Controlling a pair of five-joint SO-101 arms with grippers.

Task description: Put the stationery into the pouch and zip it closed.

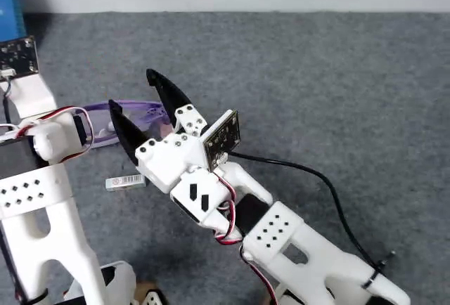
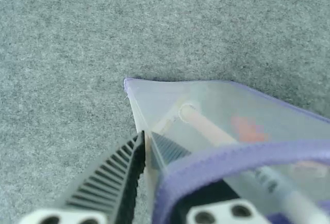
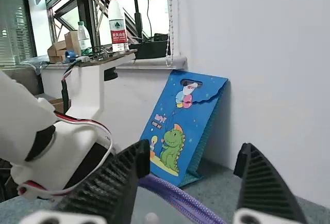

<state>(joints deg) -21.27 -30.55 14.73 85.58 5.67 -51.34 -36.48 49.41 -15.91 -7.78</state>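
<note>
We judge loading unfinished: left fingers (image 2: 116, 177) pinch the pouch (image 2: 216, 110), right fingers (image 1: 169, 95) gape wide; next, grip the pouch with the right fingers too.

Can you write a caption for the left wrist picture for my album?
The left gripper pinches the edge of the clear purple-trimmed pouch, pens inside, on grey carpet.

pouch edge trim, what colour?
Purple, on the otherwise clear pouch. It shows best in the left wrist view.
</note>
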